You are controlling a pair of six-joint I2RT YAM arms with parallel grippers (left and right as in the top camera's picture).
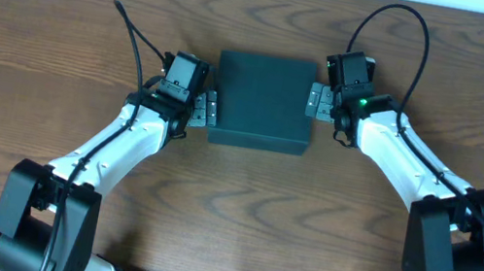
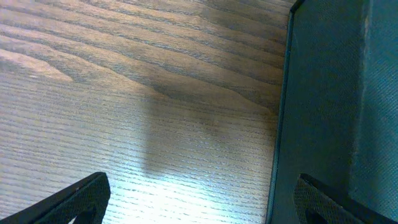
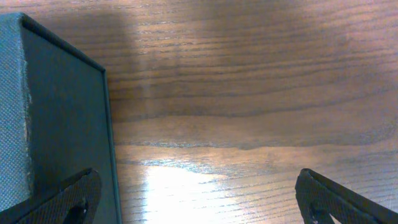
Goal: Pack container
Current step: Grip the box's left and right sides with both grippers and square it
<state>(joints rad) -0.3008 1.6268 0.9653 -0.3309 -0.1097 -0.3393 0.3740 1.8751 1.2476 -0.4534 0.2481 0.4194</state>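
Jaws spread wide and gripping nothing, the left arm [image 1: 123, 140] and right arm [image 1: 406, 158] flank the container [image 1: 263, 100], a dark teal box sitting mid-tabletop [image 1: 63, 27] with its lid lying flat and shut. Each wrist view shows one side of the jaws close against a side wall of the box and the other over bare wood; whether either actually touches cannot be told. The bracketing from opposite sides looks meant to steady or square the box where it stands. What it holds is hidden under the lid, so how far the packing has gone cannot be read.
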